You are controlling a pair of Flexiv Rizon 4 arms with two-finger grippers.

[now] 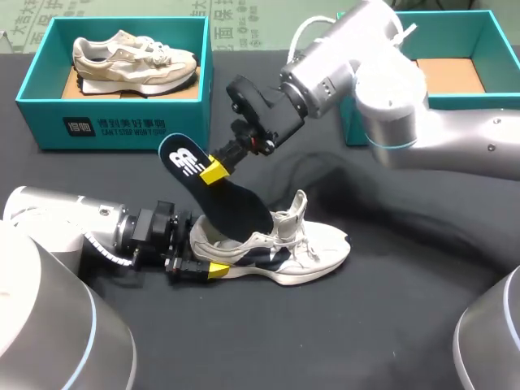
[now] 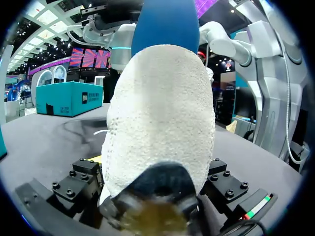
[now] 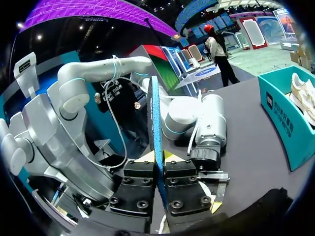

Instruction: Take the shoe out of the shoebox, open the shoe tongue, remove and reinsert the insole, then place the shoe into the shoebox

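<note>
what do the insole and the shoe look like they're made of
The insole: likely foam under a matte dark blue fabric top; it is thin and shows a printed white logo. The shoe: off-white upper with a pebbly, matte grain at the heel, suede or textile, hard to tell which.

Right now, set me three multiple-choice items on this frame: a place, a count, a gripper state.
1. Where is the lower end of the dark blue foam insole? A) inside the white mesh sneaker B) inside a box C) flat on the cloth
2. How many teal cardboard shoeboxes show? A) one B) two C) three
3. The right gripper is: A) open B) shut on shoelaces C) shut on the insole
Answers: 1 A, its end sits in the sneaker's opening. 2 B, one shoebox holds a beige sneaker, the other none. 3 C, the right wrist view shows it clamped from both sides.
</note>
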